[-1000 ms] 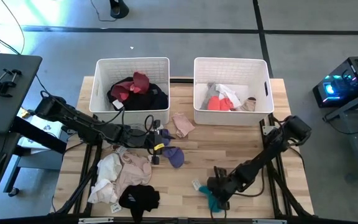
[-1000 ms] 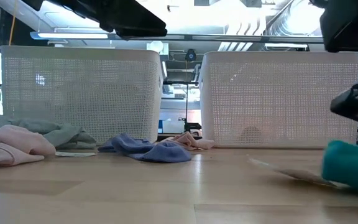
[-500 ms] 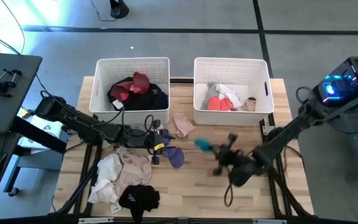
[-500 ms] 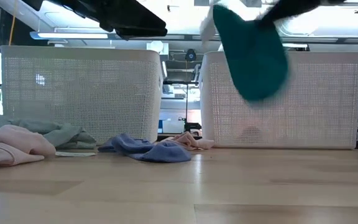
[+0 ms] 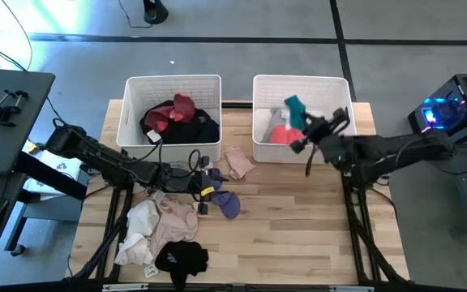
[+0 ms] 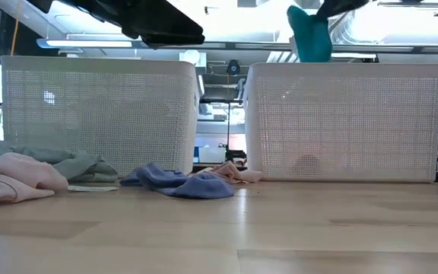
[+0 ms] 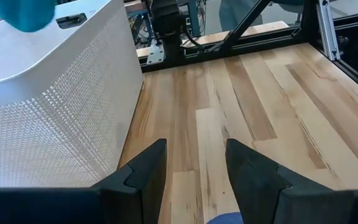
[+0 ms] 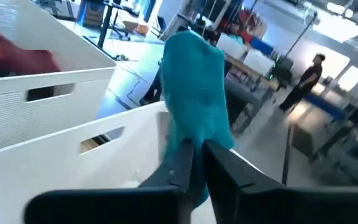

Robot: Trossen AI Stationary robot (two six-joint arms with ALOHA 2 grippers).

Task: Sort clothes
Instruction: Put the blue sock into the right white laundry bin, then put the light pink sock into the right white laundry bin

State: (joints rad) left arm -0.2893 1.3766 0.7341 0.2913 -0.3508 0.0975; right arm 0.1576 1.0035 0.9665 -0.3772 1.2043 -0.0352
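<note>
I have the right gripper over the right-hand bin, jaws pinched on a teal sock that hangs above the clothes already inside. I judge it light, limp and likely to swing, so a pinch near one end suits it. It looks plain teal, soft, extending beyond the fingers. The left gripper waits raised near the lavender garment at table centre, jaws apart and empty. More clothes lie near left.
</note>
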